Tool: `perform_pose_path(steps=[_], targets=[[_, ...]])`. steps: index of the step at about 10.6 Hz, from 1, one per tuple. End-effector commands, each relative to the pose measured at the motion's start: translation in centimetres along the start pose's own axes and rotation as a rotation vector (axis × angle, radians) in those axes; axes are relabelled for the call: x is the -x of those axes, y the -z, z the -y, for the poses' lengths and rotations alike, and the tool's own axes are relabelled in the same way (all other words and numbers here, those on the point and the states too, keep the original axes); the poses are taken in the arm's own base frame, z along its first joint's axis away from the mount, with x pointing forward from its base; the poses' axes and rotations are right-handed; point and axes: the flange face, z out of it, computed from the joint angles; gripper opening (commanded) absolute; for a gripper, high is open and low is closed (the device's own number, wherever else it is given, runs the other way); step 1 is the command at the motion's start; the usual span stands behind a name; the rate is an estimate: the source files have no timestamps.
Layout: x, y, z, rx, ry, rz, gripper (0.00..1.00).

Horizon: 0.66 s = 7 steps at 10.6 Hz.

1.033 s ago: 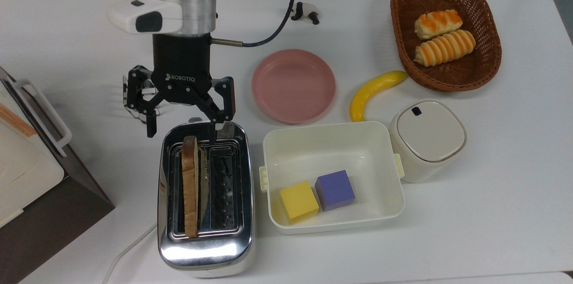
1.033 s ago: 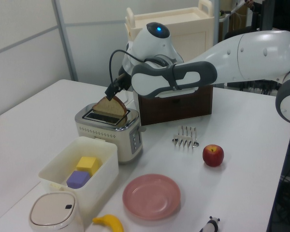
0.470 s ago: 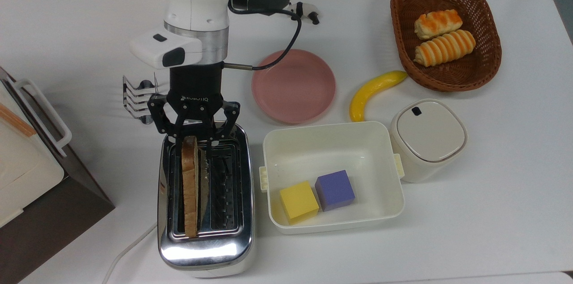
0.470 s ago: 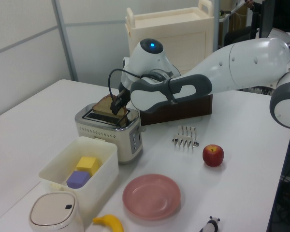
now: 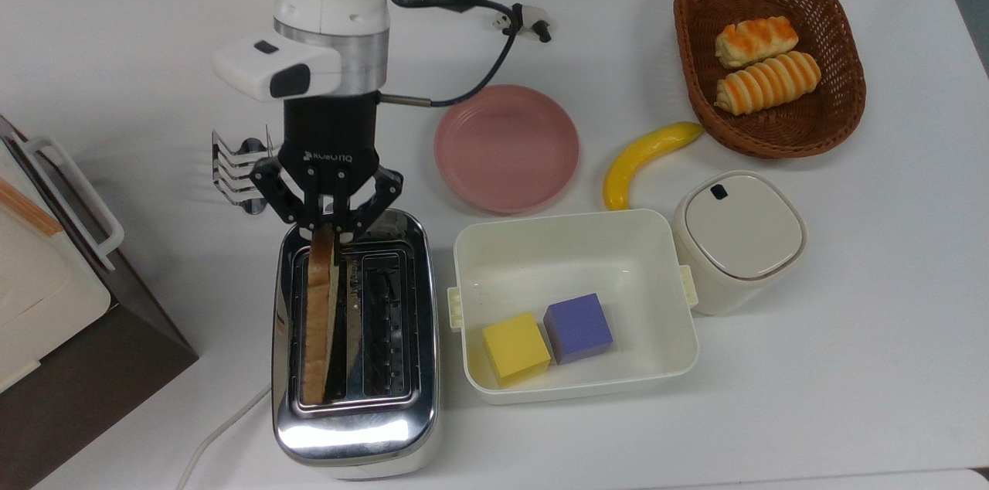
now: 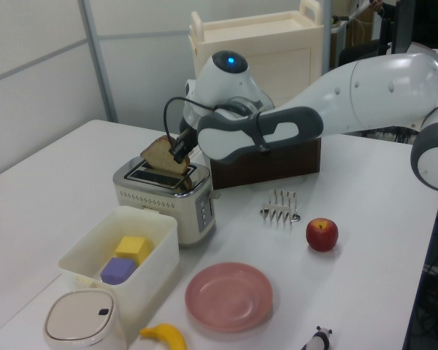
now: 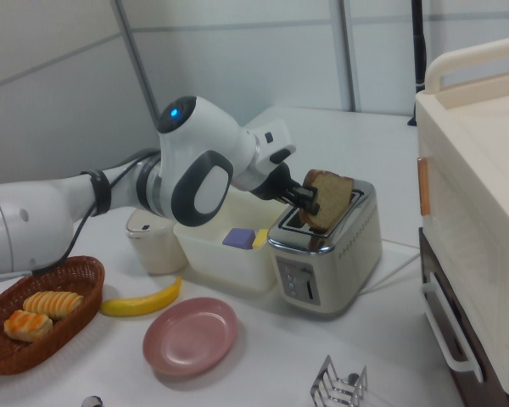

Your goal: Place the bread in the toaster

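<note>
Tool point(image 5: 324, 231) pinching bread point(image 5: 318, 320) over toaster point(image 5: 351, 436)

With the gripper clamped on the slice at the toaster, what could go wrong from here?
The gripper pinches one end of the bread, which sits tilted and half out of the toaster slot in the left view; pulling could lift it out again. Pushing down at that angle may jam it against the slot grille. The fingers are close to the chrome rim and might strike it.

The bread's point(image 5: 318, 320) lower part is hidden inside the toaster point(image 5: 354, 428) slot. The toaster's white cord point(image 5: 219, 432) runs off the top view's bottom edge.
</note>
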Motion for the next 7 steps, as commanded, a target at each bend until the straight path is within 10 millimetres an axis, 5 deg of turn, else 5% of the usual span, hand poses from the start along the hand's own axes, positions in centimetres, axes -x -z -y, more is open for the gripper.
perform_pose_path(steps=[1,7], targets=[[0.1,2.3,-0.9,-0.005,0.04,0.106,0.0],[0.9,1.8,-1.6,-0.065,0.002,0.223,0.0]])
